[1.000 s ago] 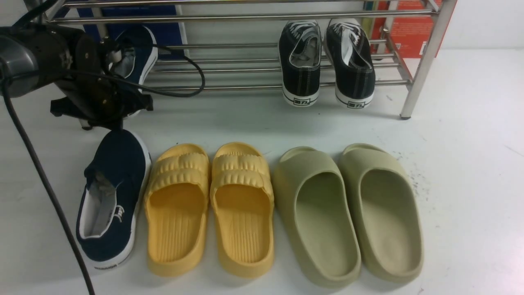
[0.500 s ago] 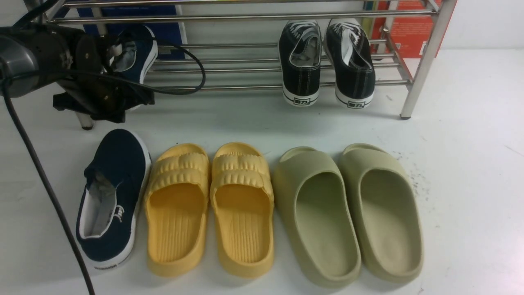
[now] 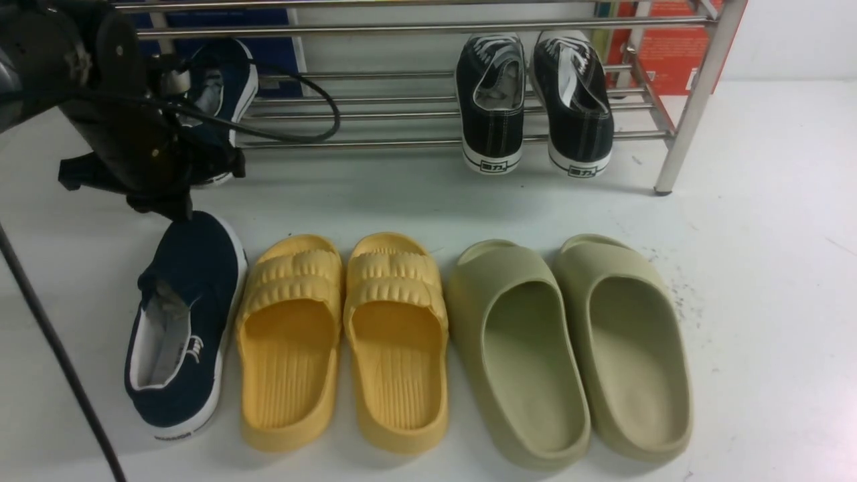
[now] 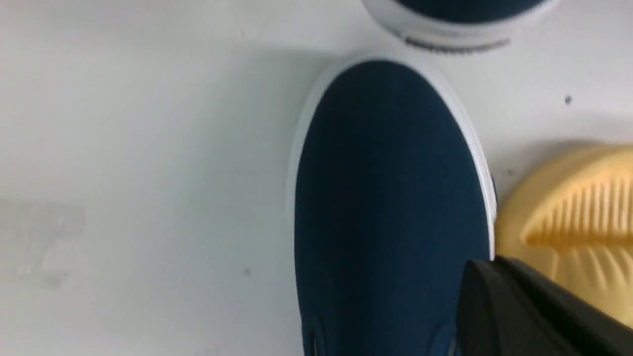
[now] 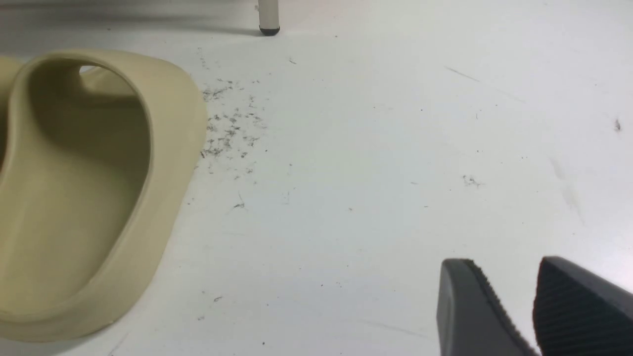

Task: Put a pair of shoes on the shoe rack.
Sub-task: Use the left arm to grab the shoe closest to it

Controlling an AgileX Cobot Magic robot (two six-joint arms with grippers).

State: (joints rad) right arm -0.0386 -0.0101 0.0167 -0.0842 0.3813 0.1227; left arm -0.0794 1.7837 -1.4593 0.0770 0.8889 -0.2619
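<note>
Since the left hand [image 3: 167, 201], pressed together and empty, hangs over the navy shoe [image 3: 181, 321], lowering unopened could shove it into the yellow slide [image 3: 288, 341], while the right hand [image 5: 502, 267] is spread.

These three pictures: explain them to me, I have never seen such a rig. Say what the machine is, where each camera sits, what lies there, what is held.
This is a robot with two arms, each ending in a pincer. The wide picture looks forward from between the arms; the other two come from wrist cameras. On the white surface lie one navy blue canvas slip-on shoe, yellow ribbed slides and olive-green foam slides. Behind stands the shiny steel shoe rack, bearing black lace-up sneakers and the second navy shoe, partly hidden by the left arm. The left pincer is shut and empty above the first shoe's toe; the right pincer is open, holding nothing.
</note>
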